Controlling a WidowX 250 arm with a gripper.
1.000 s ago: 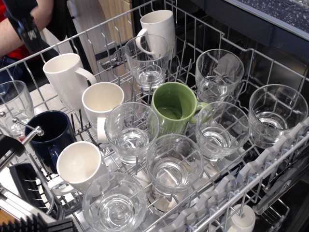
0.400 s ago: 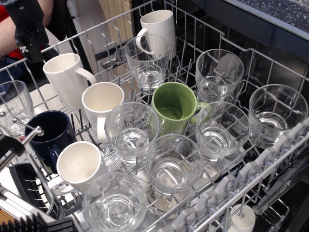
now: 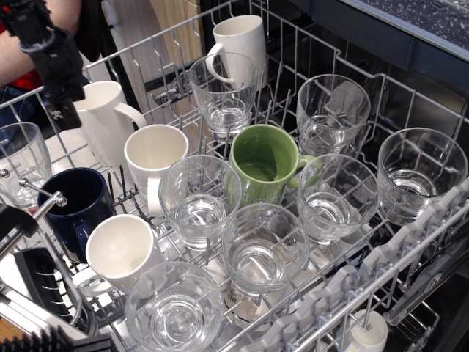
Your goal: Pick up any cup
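The cup (image 3: pixel 108 126) is the tall, glossy white mug with a loop handle. It stands at the back left of the dishwasher rack (image 3: pixel 407 240). My gripper (image 3: pixel 64 110) is a black shape coming down from the top left corner. Its lower end overlaps the left part of the cup's rim and hides it. The fingers do not show apart from the body, so I cannot tell whether they are open or shut, or whether they touch the cup.
A narrower white mug (image 3: pixel 242 40) stands at the back. Two shorter cream mugs (image 3: pixel 152 155) (image 3: pixel 121 253), a navy mug (image 3: pixel 79 202) and a green mug (image 3: pixel 264 165) stand among several clear glasses (image 3: pixel 198 199). A person's arm (image 3: pixel 18 55) is at top left.
My gripper has moved down and to the right, from the top left corner to over the left rim of the cup. Nothing in the rack has moved.
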